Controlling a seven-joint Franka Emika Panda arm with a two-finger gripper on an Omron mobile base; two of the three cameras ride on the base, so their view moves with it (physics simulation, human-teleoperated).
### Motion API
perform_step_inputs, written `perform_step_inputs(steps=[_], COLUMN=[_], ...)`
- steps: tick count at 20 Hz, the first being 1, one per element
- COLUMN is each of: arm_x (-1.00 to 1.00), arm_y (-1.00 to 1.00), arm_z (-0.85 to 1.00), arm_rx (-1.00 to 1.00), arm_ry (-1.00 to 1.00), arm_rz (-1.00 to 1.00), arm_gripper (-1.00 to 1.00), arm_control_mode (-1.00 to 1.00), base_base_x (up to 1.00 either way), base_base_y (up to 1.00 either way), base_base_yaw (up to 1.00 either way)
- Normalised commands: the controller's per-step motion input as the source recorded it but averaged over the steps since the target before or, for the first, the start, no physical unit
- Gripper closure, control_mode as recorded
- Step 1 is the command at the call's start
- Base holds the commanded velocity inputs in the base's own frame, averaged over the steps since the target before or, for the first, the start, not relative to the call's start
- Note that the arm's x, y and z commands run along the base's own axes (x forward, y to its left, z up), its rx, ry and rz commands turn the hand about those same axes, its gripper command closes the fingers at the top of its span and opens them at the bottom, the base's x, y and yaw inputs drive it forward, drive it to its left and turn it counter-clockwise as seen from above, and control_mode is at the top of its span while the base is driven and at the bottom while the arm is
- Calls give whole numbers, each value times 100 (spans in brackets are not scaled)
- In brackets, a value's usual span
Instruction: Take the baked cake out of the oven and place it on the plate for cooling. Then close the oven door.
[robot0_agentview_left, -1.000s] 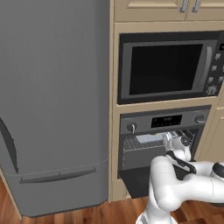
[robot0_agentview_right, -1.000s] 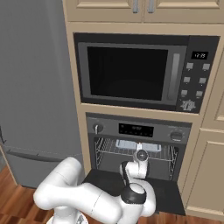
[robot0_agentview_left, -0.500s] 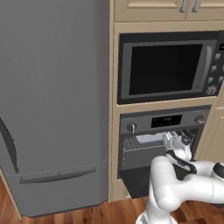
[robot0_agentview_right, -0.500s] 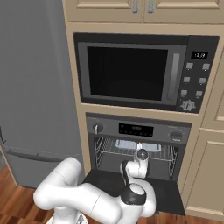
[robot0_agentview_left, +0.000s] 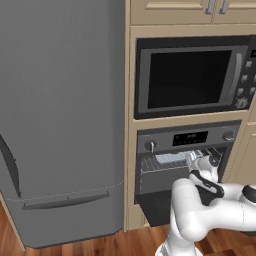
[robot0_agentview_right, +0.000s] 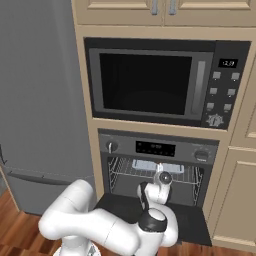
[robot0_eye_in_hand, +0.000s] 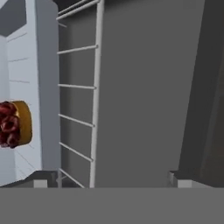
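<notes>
In the left base view, a grey refrigerator (robot0_agentview_left: 60, 120) was seen filling the 9 o'clock side, with a microwave (robot0_agentview_left: 192, 75) set into pale cabinets toward 2 o'clock. Below the microwave, the oven (robot0_agentview_left: 185, 142) was found open, its oven door (robot0_agentview_right: 155, 215) lowered flat at the foot of the cavity. A pale grey tray (robot0_agentview_right: 150, 165) was seen lying on the upper wire rack (robot0_agentview_right: 155, 172). The gripper (robot0_agentview_left: 197, 159) was held at the mouth of the cavity, just in front of that rack, toward 4 o'clock in the left base view.

In the hand view, the baked cake (robot0_eye_in_hand: 13, 124) was seen at 9 o'clock, golden-sided with a dark red top, resting on the tray, partly cut by the picture's edge. The jaws were spread wide, with nothing between them; the cake lay off to one side of them, apart.
</notes>
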Motion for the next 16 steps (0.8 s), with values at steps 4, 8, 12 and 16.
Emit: perform_step_inputs(steps=[4,8,12,16], arm_x=[26,22,6,0], arm_y=[0,0,0,0], arm_z=[-24,-14,0,0], arm_rx=[2,0,0,0], arm_ry=[-10,-6,0,0], arm_rz=[0,0,0,0], arm_gripper=[-100,-100,-100,-100], arm_control_mode=[-100,-100,-100,-100], base_base_x=[0,0,0,0], base_base_y=[0,0,0,0], base_base_yaw=[0,0,0,0])
